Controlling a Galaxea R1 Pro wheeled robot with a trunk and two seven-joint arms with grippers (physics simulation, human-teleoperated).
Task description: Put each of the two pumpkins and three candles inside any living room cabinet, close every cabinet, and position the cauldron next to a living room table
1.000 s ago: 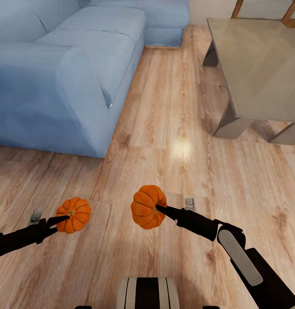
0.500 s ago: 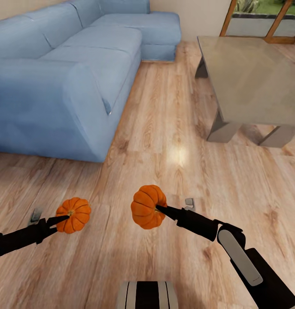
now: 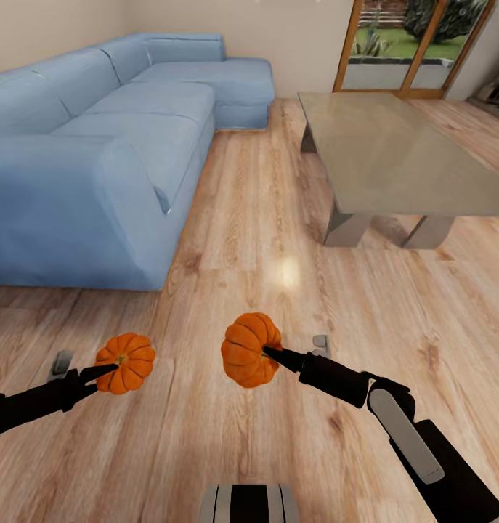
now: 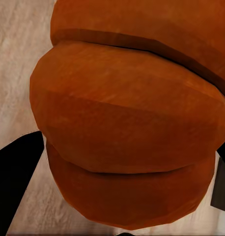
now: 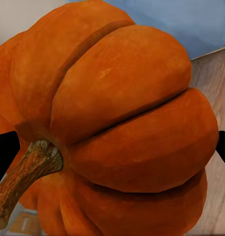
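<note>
Two orange ribbed pumpkins are held above the wood floor. My left gripper [image 3: 107, 372] is shut on the smaller-looking pumpkin [image 3: 127, 362] at the lower left of the head view; its ribs loom large in the left wrist view [image 4: 127, 123]. My right gripper [image 3: 272, 355] is shut on the other pumpkin [image 3: 248, 350] near the middle; the right wrist view shows that pumpkin [image 5: 122, 132] with its brown stem [image 5: 24, 177]. The candles, the cabinet and the cauldron are out of view.
A blue sectional sofa [image 3: 96, 152] runs along the left side. A low grey table [image 3: 394, 152] stands at the right, with glass doors [image 3: 409, 43] behind it. Wood floor [image 3: 271, 218] forms a lane between sofa and table.
The head view has tilted up and shifted, bringing more of the sofa, the table and the glass doors into sight. Both grippers keep their pumpkins in the same places in the picture.
</note>
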